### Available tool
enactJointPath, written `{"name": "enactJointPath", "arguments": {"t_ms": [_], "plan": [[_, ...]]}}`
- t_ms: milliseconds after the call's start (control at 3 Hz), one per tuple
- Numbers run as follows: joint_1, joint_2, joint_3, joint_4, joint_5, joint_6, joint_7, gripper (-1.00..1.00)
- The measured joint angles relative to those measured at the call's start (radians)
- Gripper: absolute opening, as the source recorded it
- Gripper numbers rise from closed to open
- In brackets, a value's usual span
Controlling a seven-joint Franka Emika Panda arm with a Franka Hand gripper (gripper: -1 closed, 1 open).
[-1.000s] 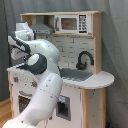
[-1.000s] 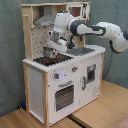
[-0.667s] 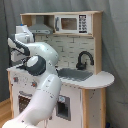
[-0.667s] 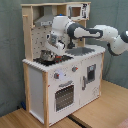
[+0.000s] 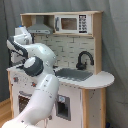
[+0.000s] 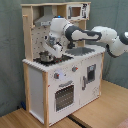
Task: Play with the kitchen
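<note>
The kitchen [image 6: 60, 75] filled the middle of both exterior views, a stiff wooden unit I judged too heavy to shift, so only its small parts suited a grasp. My gripper [image 6: 50, 49] hung over a metal pot [image 6: 46, 57] on the stovetop [image 6: 52, 60], centre-left; I could not tell its finger state.
</note>
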State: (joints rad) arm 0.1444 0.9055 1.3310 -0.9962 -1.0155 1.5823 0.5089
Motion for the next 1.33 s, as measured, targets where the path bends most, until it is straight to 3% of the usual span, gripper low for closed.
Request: {"name": "enactJointPath", "arguments": {"t_ms": [333,1000,1333], "plan": [[0.002,0.0,-0.002,0.001,0.0,0.002,0.0,1.0],[0.041,-0.152,0.018,0.024,-0.014,-0.118,0.001,1.0],[0.067,-0.199,0.018,0.017,-0.101,-0.144,0.0,1.0]]}}
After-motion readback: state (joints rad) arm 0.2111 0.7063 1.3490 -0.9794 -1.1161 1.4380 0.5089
